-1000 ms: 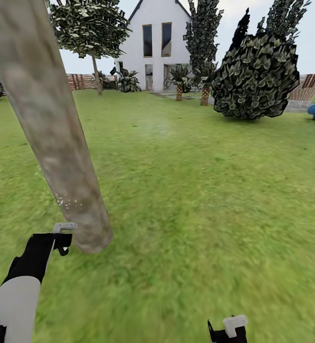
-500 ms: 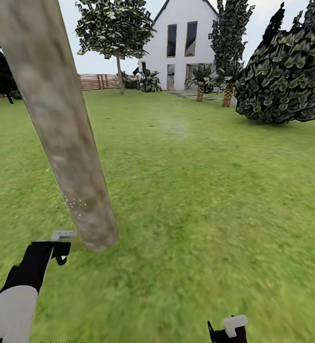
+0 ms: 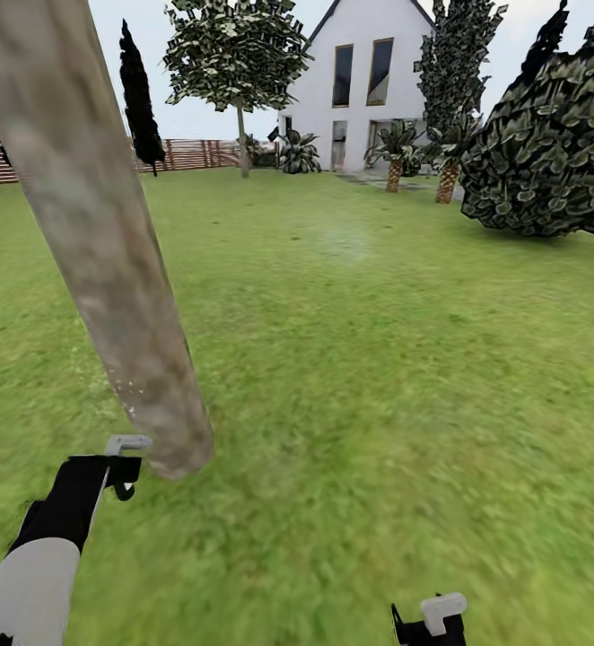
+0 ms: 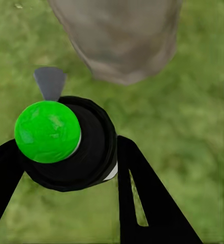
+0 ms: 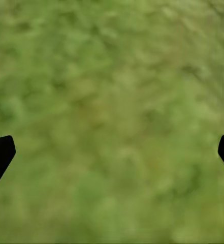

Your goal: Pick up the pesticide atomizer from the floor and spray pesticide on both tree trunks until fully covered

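Judging from these frames, the pickup is done: the left gripper [image 4: 66,152] has its jaws clamped on the pesticide atomizer [image 4: 71,145], a dark bottle that shows a green top, not red, in the left wrist view, its grey nozzle aimed at the foot of the near tree trunk [image 3: 109,269]. In the head view that trunk rises from about 8 o'clock toward 11, with a few pale flecks low on it, perhaps spray; whether it is fully covered I cannot tell. The second tree [image 3: 239,63] stands far off at 12 o'clock by the fence [image 3: 189,154], probably still untreated. The right gripper [image 5: 112,147] hangs over the lawn [image 3: 378,359], jaws wide apart, holding nothing.
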`<state>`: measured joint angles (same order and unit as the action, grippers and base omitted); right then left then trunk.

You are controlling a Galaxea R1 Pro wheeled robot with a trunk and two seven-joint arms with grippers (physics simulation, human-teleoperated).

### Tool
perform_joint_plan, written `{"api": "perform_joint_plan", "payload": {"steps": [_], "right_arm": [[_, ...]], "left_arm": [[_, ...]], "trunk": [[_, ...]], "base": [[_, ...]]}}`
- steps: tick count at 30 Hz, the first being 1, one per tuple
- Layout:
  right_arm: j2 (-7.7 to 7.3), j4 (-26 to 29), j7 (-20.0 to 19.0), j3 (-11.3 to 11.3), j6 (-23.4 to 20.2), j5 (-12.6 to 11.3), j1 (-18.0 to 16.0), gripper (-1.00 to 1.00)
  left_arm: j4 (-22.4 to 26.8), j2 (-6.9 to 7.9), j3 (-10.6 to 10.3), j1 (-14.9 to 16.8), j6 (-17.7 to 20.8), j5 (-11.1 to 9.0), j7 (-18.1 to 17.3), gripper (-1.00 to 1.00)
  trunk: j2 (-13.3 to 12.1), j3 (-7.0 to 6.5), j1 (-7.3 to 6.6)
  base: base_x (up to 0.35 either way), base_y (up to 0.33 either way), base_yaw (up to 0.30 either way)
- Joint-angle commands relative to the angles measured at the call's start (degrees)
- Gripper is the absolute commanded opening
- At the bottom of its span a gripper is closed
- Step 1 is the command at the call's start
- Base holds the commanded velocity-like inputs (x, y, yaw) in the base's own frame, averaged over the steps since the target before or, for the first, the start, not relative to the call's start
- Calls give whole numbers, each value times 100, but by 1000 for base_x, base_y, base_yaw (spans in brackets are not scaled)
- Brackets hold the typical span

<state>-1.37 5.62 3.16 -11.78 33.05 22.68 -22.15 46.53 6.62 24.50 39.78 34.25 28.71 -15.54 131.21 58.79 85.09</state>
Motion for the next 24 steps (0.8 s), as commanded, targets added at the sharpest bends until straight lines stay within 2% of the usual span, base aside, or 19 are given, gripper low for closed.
{"api": "perform_joint_plan", "payload": {"steps": [1, 4, 11, 14, 17, 18, 20, 22, 24], "right_arm": [[-2, 0, 0, 0, 0, 0, 0, 100], [2, 0, -1, 0, 0, 0, 0, 100], [2, 0, 0, 0, 0, 0, 0, 100], [-3, 0, 0, -2, 0, 0, 0, 100], [-3, 1, 0, -2, 0, 0, 1, 100], [-3, 1, 0, -1, 0, 0, 1, 100], [-3, 1, 0, -4, 0, 0, 0, 100], [-3, 1, 0, -8, 0, 0, 0, 100], [-3, 1, 0, -9, 0, -5, 0, 100]], "left_arm": [[-10, -49, 0, 2, -6, 23, 0, -100], [-19, -181, 1, 7, -4, 18, 1, -100], [31, -209, 24, 42, 11, 10, 32, -100], [32, -289, 5, 76, 14, 17, 72, -100], [32, -186, 39, 36, 0, 40, 316, -100], [32, -103, 37, 21, -3, 37, 346, -100], [31, -50, 5, 7, -11, 26, 374, -100], [32, -93, -18, 10, -14, 17, 383, -100], [32, -234, -76, 58, -8, 16, 395, -100]], "trunk": [[0, 0, 0], [0, 0, 0], [0, 0, 0], [0, 0, 0], [0, 0, 0], [0, 0, 0], [0, 0, 0], [0, 0, 0], [0, 0, 0]], "base": [[2, -271, 70], [0, -272, 206], [0, -272, 274], [46, -272, 236], [90, -272, 29], [81, -272, 6], [37, -272, 42], [6, -272, 207], [2, -272, 259]]}}
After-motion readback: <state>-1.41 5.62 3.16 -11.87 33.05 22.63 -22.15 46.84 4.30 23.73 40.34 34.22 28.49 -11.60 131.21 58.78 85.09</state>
